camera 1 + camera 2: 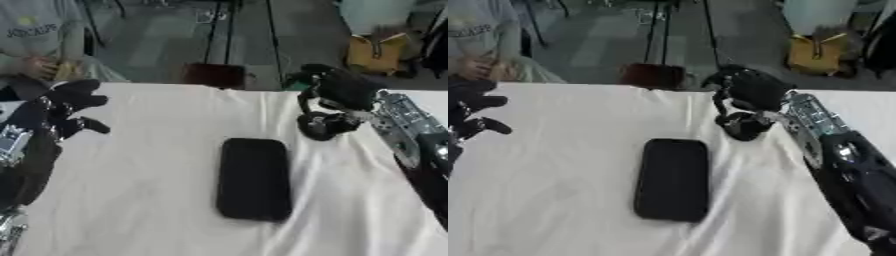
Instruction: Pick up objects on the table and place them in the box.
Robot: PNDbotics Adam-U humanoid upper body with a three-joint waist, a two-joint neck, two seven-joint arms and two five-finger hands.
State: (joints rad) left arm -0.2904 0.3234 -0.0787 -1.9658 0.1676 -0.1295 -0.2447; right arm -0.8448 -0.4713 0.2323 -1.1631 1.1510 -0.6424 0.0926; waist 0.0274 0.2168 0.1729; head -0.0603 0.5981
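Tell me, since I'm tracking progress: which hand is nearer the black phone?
The right hand, hovering just past the black phone's far right corner; the left hand sits by the table's left edge.

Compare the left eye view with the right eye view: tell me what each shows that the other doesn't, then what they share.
Only the left eye view shows the left arm below its robot hand. Only the right eye view shows the right arm's full black forearm running to the bottom edge. Both show the phone lying flat on the white cloth, the right robot hand curled just beyond the phone's far right corner, the left robot hand raised at the left, and a dark red thing at the table's far edge.
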